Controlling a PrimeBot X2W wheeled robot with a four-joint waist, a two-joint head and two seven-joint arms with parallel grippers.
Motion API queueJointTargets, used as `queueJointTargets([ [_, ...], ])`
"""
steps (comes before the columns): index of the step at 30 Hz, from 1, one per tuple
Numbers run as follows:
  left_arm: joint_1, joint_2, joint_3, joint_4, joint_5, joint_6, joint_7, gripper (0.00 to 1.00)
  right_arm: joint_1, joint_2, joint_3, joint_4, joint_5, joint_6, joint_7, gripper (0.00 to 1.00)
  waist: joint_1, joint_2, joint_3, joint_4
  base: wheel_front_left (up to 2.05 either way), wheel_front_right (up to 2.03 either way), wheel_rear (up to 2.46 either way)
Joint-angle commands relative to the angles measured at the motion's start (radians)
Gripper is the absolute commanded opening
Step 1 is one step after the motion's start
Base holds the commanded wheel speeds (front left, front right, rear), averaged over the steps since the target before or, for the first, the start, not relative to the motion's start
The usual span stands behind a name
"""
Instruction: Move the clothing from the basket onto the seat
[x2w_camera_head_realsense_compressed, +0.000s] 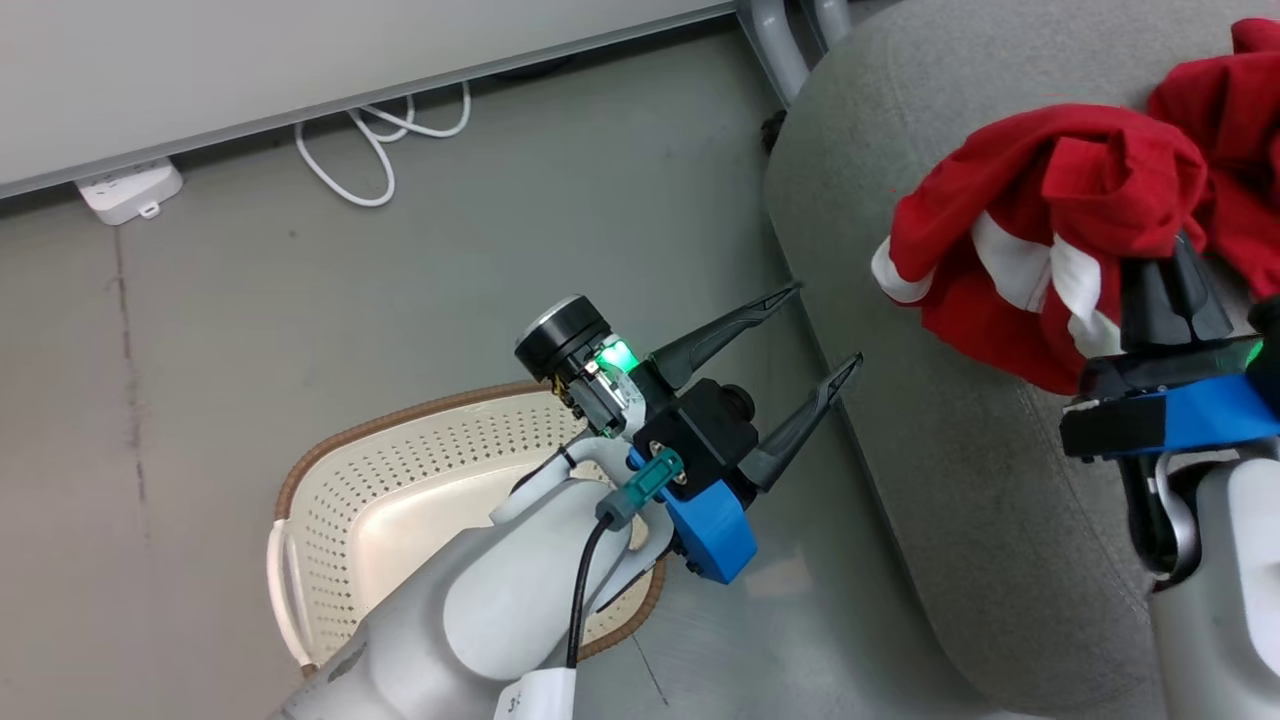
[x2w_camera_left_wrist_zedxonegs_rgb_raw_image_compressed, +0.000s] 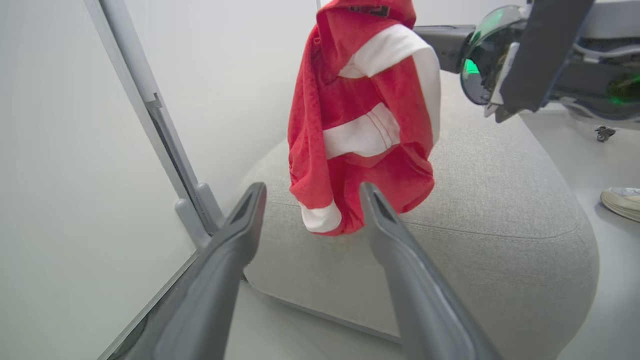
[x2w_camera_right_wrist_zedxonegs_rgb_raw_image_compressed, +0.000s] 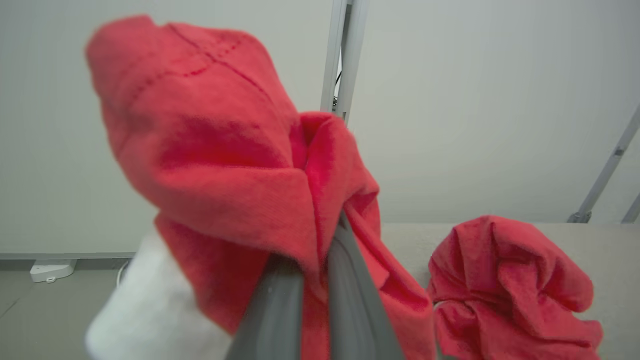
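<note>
One shoe (x2w_camera_left_wrist_zedxonegs_rgb_raw_image_compressed: 622, 202) near seat (x2w_camera_left_wrist_zedxonegs_rgb_raw_image_compressed: 500, 200)

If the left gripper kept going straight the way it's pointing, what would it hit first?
Probably the hanging lower end of the red-and-white garment held by the right gripper, though the seat beneath it could come first; depth is unclear.

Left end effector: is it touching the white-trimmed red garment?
Apart. Head view: the left end effector hangs open beside the seat, bare upholstery between it and the white-trimmed red garment.
</note>
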Motion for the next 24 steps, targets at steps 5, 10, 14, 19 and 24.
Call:
queueJointTargets([
  [5, -0.017, 0.006, -0.026, -0.007, -0.008, -0.001, -0.003, 1.00, 0.050, 0.013, -0.055, -0.039, -0.007, 0.000, -0.004, 0.00, -0.0001, 0.0000, 0.026, -0.054, 0.00, 0.00, 0.00],
  [10, -0.017, 0.006, -0.051, -0.008, -0.013, -0.001, -0.003, 1.00, 0.089, 0.029, -0.092, -0.064, -0.009, 0.000, -0.004, 0.00, -0.0001, 0.0000, 0.036, -0.082, 0.00, 0.00, 0.00],
  [14, -0.017, 0.004, -0.060, -0.007, -0.017, -0.001, -0.003, 1.00, 0.115, 0.041, -0.104, -0.074, -0.011, 0.000, -0.004, 0.00, -0.0001, 0.0000, 0.035, -0.095, 0.00, 0.00, 0.00],
  [19, -0.015, 0.004, -0.061, -0.007, -0.023, -0.001, -0.003, 1.00, 0.122, 0.049, -0.106, -0.073, -0.013, 0.000, -0.004, 0.00, -0.0001, 0.0000, 0.031, -0.102, 0.00, 0.00, 0.00],
  [24, -0.015, 0.008, -0.053, -0.011, -0.024, -0.001, -0.003, 1.00, 0.110, 0.045, -0.103, -0.077, -0.013, 0.000, -0.004, 0.00, -0.0001, 0.0000, 0.029, -0.106, 0.00, 0.00, 0.00],
])
